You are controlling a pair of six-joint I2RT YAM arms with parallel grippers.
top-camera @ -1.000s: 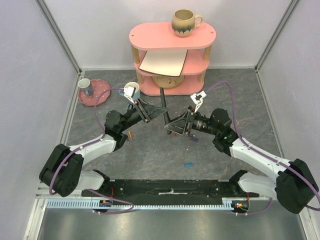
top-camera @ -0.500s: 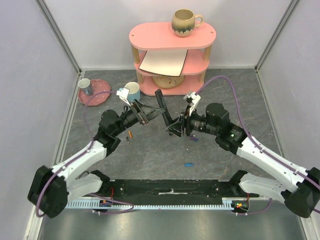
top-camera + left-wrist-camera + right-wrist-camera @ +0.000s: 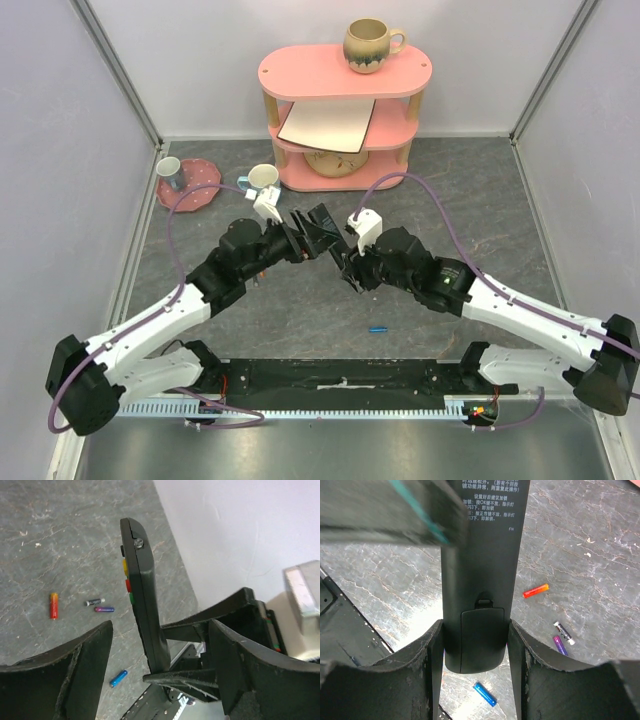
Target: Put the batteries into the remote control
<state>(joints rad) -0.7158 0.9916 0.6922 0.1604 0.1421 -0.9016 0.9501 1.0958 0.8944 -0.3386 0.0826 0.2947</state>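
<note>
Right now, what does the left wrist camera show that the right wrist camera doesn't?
Only the left wrist view: the remote control edge-on with yellow, red and green buttons, standing between the fingers of the open left gripper. Only the right wrist view: its back, with printed text and the closed battery cover. Both: the right gripper clamping the remote's end, and the red-orange battery and blue battery loose on the table.

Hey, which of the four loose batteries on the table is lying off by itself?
The blue battery; the red-orange battery, purple battery and black-and-white battery lie grouped together, away from it.
</note>
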